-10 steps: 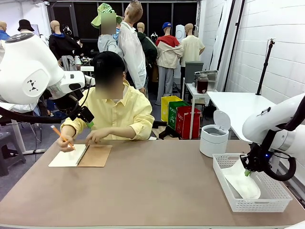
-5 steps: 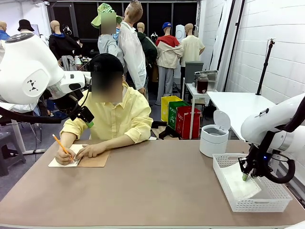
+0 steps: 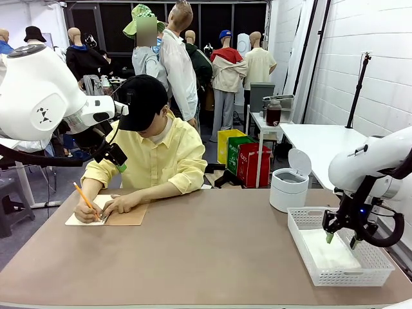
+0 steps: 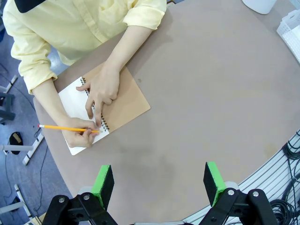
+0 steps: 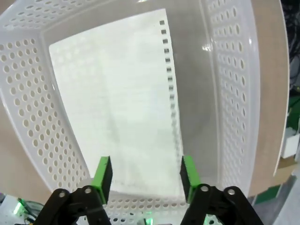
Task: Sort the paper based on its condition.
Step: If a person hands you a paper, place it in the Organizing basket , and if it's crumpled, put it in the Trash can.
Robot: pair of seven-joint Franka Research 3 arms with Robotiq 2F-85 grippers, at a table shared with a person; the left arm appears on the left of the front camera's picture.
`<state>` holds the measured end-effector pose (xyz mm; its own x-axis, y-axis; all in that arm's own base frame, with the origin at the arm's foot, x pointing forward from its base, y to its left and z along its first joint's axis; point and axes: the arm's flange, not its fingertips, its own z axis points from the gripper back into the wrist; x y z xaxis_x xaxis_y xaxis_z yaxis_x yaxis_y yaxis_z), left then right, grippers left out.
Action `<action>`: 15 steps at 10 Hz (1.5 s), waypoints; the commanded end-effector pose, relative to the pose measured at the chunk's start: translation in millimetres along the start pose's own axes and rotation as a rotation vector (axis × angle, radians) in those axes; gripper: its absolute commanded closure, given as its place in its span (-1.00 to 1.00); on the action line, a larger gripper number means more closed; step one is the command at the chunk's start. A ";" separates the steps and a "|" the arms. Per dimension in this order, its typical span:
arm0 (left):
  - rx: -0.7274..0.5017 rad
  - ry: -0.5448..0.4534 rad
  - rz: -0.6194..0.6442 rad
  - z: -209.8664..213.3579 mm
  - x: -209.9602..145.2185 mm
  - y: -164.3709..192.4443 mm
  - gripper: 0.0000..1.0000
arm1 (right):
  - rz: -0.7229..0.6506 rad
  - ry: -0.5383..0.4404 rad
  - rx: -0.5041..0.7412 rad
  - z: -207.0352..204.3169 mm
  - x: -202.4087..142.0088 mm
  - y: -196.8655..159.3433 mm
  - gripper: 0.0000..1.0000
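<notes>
Risk first: the white sheet [image 5: 126, 103] is thin and lies loose on the floor of the perforated basket [image 3: 353, 278], lower right of the front view. The right gripper [image 5: 145, 171] hangs directly over its near end. If a green pad brushes the paper on the way up, the sheet could cling, lift or crease. A crease would muddle any sorting by condition. The punched edge faces the bare strip of basket floor, so a nudge could slide the sheet sideways.

Second risk, middle left of the front view: the person's hands rest on the open notebook [image 3: 125, 211], one holding a pencil [image 3: 84, 193]. Any reach toward that page now would likely meet fingers or pencil.

Right gripper, front view [image 3: 340, 241]: jaws well apart, nothing between the pads. The tips look clear of the sheet, though from the wrist view the gap cannot be judged.

Left gripper [image 4: 159, 180]: jaws wide apart and empty, hovering above bare table [image 4: 211, 93], well apart from the notebook.
</notes>
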<state>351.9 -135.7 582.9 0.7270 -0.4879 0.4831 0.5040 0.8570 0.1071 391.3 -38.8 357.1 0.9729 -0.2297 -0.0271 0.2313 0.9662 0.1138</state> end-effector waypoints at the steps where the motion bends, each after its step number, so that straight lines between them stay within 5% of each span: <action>1: -0.002 -0.006 0.000 0.3 -0.1 0.6 -1.00 | -0.020 0.016 -0.053 14.8 -3.8 3.2 -1.00; 7: -0.002 -0.006 0.000 0.3 -0.1 0.6 -1.00 | -0.050 -0.041 -0.063 38.6 1.2 6.4 -1.00; 15: -0.002 -0.006 0.000 0.3 -0.1 0.6 -1.00 | -0.008 0.003 -0.040 36.0 -0.5 4.8 -1.00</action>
<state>351.9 -135.7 582.9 0.7270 -0.4879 0.4831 0.5040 0.8570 0.1071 392.9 -38.5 394.9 0.9696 -0.2433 -0.0246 0.2445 0.9668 0.0748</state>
